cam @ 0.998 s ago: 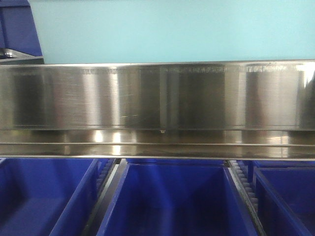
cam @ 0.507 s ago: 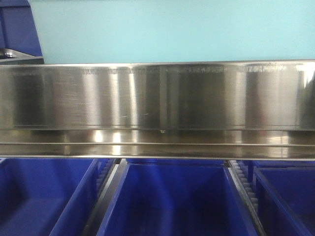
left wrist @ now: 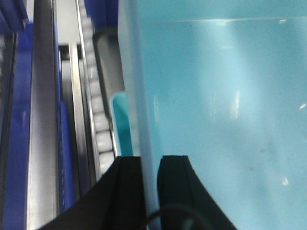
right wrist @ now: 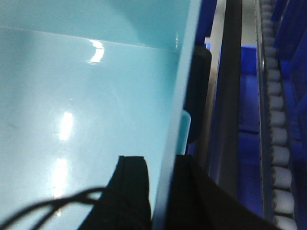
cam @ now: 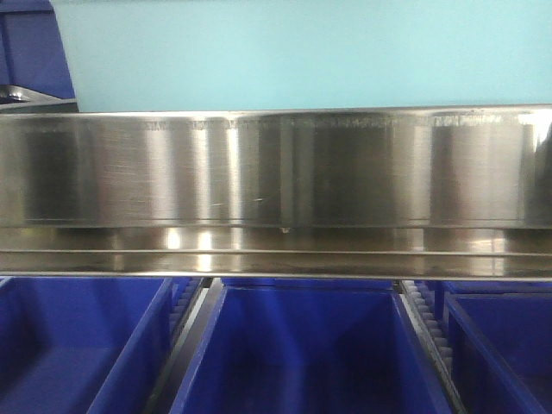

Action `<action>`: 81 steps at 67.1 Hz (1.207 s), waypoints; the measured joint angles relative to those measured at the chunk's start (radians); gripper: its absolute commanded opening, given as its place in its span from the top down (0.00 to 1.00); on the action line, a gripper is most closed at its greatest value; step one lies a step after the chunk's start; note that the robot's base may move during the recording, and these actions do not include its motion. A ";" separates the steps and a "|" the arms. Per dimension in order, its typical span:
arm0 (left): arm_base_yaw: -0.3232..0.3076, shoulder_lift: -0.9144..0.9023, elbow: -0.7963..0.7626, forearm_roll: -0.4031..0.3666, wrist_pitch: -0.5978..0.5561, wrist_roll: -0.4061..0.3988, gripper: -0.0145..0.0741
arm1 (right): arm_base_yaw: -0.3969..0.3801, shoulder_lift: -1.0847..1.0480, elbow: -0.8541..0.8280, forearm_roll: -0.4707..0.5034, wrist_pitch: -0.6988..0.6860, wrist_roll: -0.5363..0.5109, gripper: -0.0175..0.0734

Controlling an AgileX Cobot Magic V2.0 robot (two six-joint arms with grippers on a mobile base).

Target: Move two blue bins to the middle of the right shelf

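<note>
Front view: the light-blue bin [cam: 293,52] is sitting up on the right shelf [cam: 276,168], its pale wall showing right above the shiny front rail, with dark blue crates [cam: 302,354] lined up on the tier underneath. Left wrist view: the left gripper [left wrist: 149,163] is pinching the bin's side wall, one black finger inside and one outside, nearly together, with a roller track [left wrist: 98,129] running just beside it. Right wrist view: the right gripper [right wrist: 160,165] is doing the same on the opposite wall, clamped over the thin rim, dark crates off to its side.
</note>
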State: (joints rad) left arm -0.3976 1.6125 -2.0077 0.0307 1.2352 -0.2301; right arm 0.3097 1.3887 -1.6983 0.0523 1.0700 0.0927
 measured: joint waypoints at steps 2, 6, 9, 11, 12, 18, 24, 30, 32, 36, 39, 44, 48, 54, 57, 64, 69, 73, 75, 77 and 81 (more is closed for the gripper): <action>0.000 0.007 0.000 -0.001 0.006 0.000 0.96 | 0.000 0.000 0.012 0.000 -0.002 0.000 0.98; 0.000 0.019 0.000 -0.002 0.011 0.000 0.96 | 0.000 0.000 0.035 -0.007 -0.008 0.000 0.98; 0.000 0.024 0.000 -0.005 0.011 0.000 0.96 | 0.000 0.000 0.054 -0.013 -0.014 0.000 0.98; 0.000 0.029 0.002 -0.005 0.011 0.000 0.96 | 0.000 0.000 0.062 -0.016 -0.021 0.000 0.98; 0.000 0.029 0.002 -0.007 0.011 0.000 0.96 | 0.000 0.000 0.067 -0.019 -0.024 0.000 0.98; 0.000 0.031 0.002 -0.007 0.013 0.000 0.96 | 0.000 0.000 0.096 -0.021 -0.039 0.000 0.98; 0.000 0.031 0.002 -0.004 0.015 0.000 0.96 | 0.000 0.000 0.115 -0.021 -0.054 0.000 0.98; 0.000 0.034 0.004 -0.002 0.017 0.000 0.96 | 0.000 0.000 0.125 -0.021 -0.066 0.000 0.98; 0.000 0.034 0.004 -0.002 0.017 0.000 0.96 | 0.000 0.000 0.125 -0.021 -0.069 0.000 0.98; 0.000 0.036 0.008 -0.002 0.017 0.000 0.96 | 0.000 0.000 0.125 -0.021 -0.070 0.000 0.98; 0.000 0.038 0.015 -0.002 0.017 0.000 0.96 | 0.000 0.000 0.125 -0.023 -0.070 0.000 0.98; -0.002 0.040 0.038 -0.004 0.014 0.000 0.96 | 0.000 0.000 0.125 -0.027 -0.072 0.000 0.98; -0.004 0.040 0.060 -0.006 0.014 0.000 0.96 | 0.000 0.000 0.127 -0.031 -0.072 0.000 0.98; -0.006 0.040 0.091 -0.010 0.012 0.000 0.96 | 0.000 0.000 0.131 -0.034 -0.071 -0.002 0.98; -0.008 0.040 0.100 -0.012 0.010 0.000 0.96 | 0.000 0.000 0.131 -0.035 -0.071 -0.002 0.98; -0.008 0.040 0.119 -0.014 0.001 0.000 0.96 | 0.000 0.000 0.131 -0.037 -0.071 -0.002 0.97; -0.008 0.040 0.125 -0.016 -0.004 0.000 0.89 | 0.000 0.000 0.131 -0.037 -0.072 -0.002 0.91; -0.008 0.040 0.127 -0.018 -0.005 0.000 0.82 | 0.000 0.000 0.131 -0.039 -0.072 -0.002 0.81; -0.008 0.040 0.127 -0.018 -0.007 0.000 0.76 | 0.000 0.000 0.131 -0.039 -0.072 -0.002 0.74; -0.008 0.040 0.127 -0.020 -0.007 0.000 0.70 | 0.000 0.000 0.131 -0.039 -0.072 -0.004 0.66; -0.008 0.040 0.127 -0.031 -0.008 0.002 0.57 | 0.000 0.000 0.131 -0.038 -0.081 -0.008 0.50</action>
State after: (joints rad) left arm -0.4060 1.6527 -1.8803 0.0000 1.2268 -0.2279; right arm 0.3097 1.3887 -1.5675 0.0147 0.9894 0.0848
